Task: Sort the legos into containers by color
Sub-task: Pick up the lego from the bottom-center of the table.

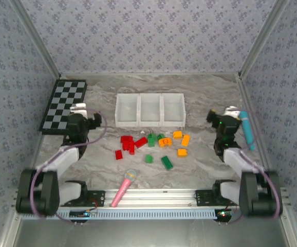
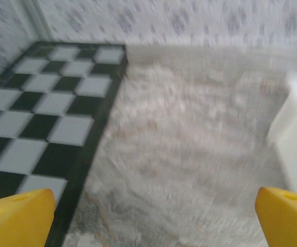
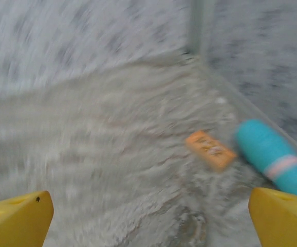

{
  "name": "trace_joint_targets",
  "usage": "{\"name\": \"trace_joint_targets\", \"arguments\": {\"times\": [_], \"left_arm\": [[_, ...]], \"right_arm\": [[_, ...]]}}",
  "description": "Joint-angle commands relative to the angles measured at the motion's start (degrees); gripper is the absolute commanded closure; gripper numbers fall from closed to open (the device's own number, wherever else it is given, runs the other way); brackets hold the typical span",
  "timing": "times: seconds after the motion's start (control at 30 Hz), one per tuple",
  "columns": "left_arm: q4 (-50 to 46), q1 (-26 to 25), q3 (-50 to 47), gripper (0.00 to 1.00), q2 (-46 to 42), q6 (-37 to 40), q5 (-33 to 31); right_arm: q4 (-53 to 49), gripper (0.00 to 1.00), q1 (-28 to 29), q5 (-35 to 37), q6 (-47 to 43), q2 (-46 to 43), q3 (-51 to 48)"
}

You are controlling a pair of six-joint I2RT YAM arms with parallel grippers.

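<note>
The legos lie loose on the marble table in front of the containers (image 1: 149,109), a row of three white open bins. Red legos (image 1: 130,143) cluster on the left, green legos (image 1: 151,140) in the middle, orange legos (image 1: 182,139) on the right. My left gripper (image 1: 79,109) hovers open beside the checkerboard, left of the bins. In the left wrist view, my left gripper (image 2: 153,226) has only bare table between its yellow fingertips (image 2: 17,218). My right gripper (image 1: 231,111) is open at the right, and a blurred orange oblong piece (image 3: 210,149) lies ahead of it.
A black-and-white checkerboard (image 1: 63,103) lies at the far left. A pink microphone toy (image 1: 124,188) rests near the front rail. A teal cylinder (image 1: 247,128) lies along the right wall, close to my right gripper. Patterned walls enclose the table.
</note>
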Motion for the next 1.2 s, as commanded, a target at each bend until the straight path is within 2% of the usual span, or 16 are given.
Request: {"name": "trace_joint_targets", "arguments": {"times": [0.0, 0.07, 0.13, 0.2, 0.27, 0.37, 0.47, 0.53, 0.63, 0.87, 1.17], "left_arm": [[-25.3, 0.8, 8.8, 0.0, -8.6, -15.9, -8.0], [-34.2, 0.6, 11.7, 0.0, -11.9, -19.1, -6.7], [-43.0, 0.6, 14.6, 0.0, -15.9, -21.4, -3.6], [-51.5, 0.4, 17.3, 0.0, -19.4, -22.5, 0.0], [-59.4, 0.1, 19.3, 0.0, -22.7, -23.3, 3.0], [-71.3, -0.1, 21.1, 0.0, -26.6, -25.0, 7.1], [-80.6, -0.7, 22.0, 0.0, -29.0, -25.1, 12.1], [-83.3, -3.3, 23.3, 0.0, -29.9, -24.8, 13.6], [-84.0, -6.0, 23.8, 0.0, -30.3, -23.3, 15.6], [-83.2, -7.3, 23.3, 0.0, -28.4, -21.5, 16.1], [-82.2, -7.8, 22.8, 0.0, -27.9, -19.9, 17.9]], "right_arm": [[-24.7, 0.0, -8.2, -0.9, 24.3, -9.6, 5.8], [-30.8, 0.0, -11.2, -12.3, 24.7, -12.1, 9.2], [-38.4, 0.01, -11.3, -22.7, 22.8, -12.0, 15.2], [-49.1, 0.0, -9.6, -30.6, 21.5, -9.7, 22.1], [-60.8, 0.02, -6.7, -34.1, 18.1, -6.3, 28.2], [-74.7, 0.04, 1.8, -32.1, 16.7, -1.5, 33.5], [-81.1, 0.06, 15.2, -24.9, 18.2, 1.6, 33.3], [-83.7, 0.06, 22.1, -21.8, 20.3, 4.1, 32.8], [-83.8, 0.06, 28.2, -21.2, 24.2, 7.6, 31.3], [-84.0, 0.08, 35.6, -17.4, 25.3, 19.5, 32.4], [-81.3, 0.18, 36.3, -17.6, 24.3, 26.4, 32.5]]}}
